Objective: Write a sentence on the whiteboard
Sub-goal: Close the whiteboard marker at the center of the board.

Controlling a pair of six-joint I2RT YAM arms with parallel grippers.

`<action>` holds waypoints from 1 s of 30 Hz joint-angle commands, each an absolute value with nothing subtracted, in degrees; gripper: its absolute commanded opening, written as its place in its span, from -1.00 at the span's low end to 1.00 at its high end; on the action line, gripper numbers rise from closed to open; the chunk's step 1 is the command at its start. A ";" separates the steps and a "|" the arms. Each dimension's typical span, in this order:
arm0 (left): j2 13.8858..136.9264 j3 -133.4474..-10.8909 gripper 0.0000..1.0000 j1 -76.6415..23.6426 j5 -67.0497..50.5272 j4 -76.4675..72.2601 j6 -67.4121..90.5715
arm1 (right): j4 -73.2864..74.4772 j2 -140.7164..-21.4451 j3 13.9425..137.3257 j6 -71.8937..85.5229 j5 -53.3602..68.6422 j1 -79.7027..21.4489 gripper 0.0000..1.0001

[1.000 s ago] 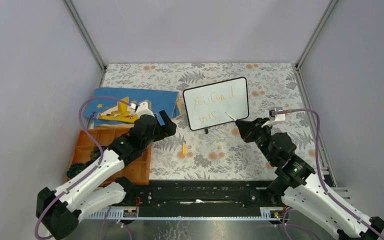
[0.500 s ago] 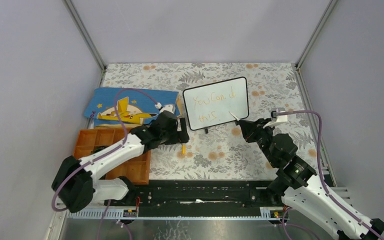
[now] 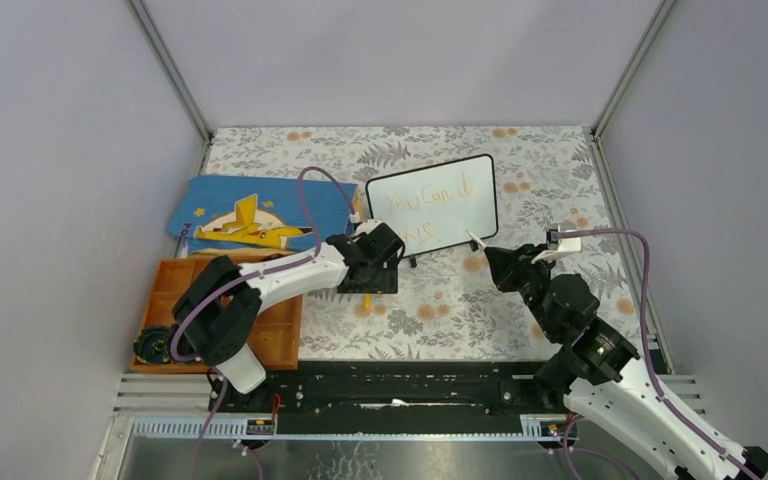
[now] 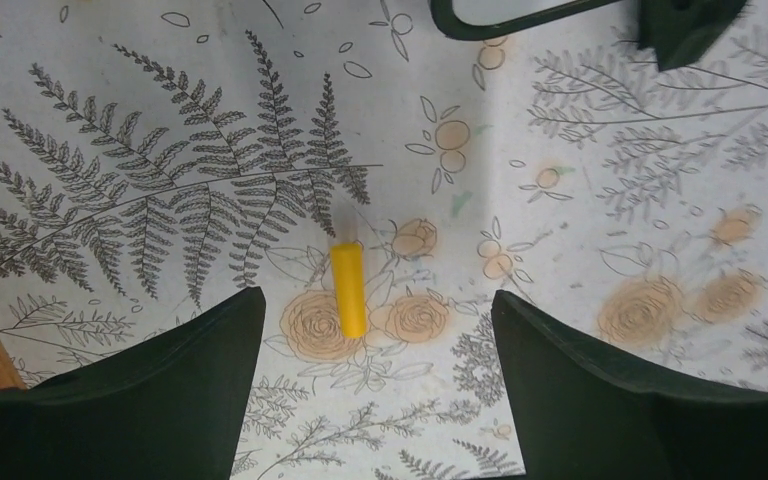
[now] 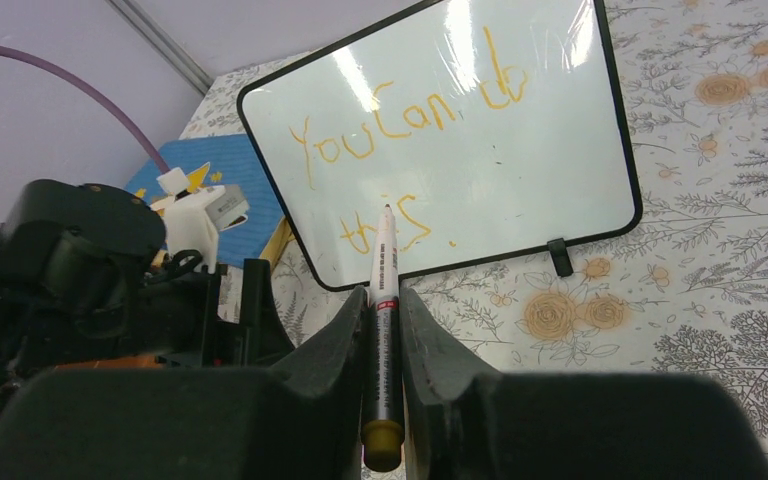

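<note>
The whiteboard (image 3: 440, 210) stands tilted on its feet at the back middle of the table, and the right wrist view shows it too (image 5: 520, 150). The sentence (image 5: 400, 125) on it reads "You Can do this" in orange, in two lines. My right gripper (image 5: 383, 295) is shut on a white marker (image 5: 385, 270), whose tip points at the board's lower edge, just off it. In the top view this gripper (image 3: 495, 262) sits right of the board. My left gripper (image 4: 378, 297) hangs open just above a yellow marker cap (image 4: 348, 290) lying on the cloth. From above, the left gripper (image 3: 372, 275) hides the board's lower left corner.
A blue star-patterned book (image 3: 250, 215) lies left of the board. An orange compartment tray (image 3: 280, 325) sits at the near left. Grey walls enclose the floral tablecloth (image 3: 560, 170) on three sides. One black foot of the board (image 4: 685, 30) shows at the top of the left wrist view.
My left arm swung right, from over the book and tray to above the yellow cap. My right gripper drew the marker slightly back and to the right, away from the board.
</note>
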State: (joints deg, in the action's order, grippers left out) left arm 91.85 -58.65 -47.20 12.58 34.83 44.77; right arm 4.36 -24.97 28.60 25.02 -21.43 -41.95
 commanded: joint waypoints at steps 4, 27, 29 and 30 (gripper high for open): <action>96.99 -62.11 0.68 -47.72 15.78 38.60 45.00 | 4.73 -22.94 28.96 23.32 -23.89 -42.28 -1.00; 101.67 -61.30 0.36 -47.55 14.12 36.70 44.45 | 3.94 -23.43 28.83 23.17 -24.14 -42.28 -1.00; 101.38 -60.61 0.32 -47.33 13.50 36.05 44.62 | 4.04 -23.34 28.83 23.27 -24.03 -42.28 -1.00; 101.22 -60.30 0.31 -47.17 13.15 35.78 44.69 | 4.04 -23.40 28.82 23.35 -24.00 -42.28 -1.00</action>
State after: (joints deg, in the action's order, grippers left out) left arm 100.86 -61.21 -47.27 13.43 36.88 44.38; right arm 5.15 -23.59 28.58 23.94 -22.09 -41.95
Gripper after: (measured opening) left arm 0.669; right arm 0.192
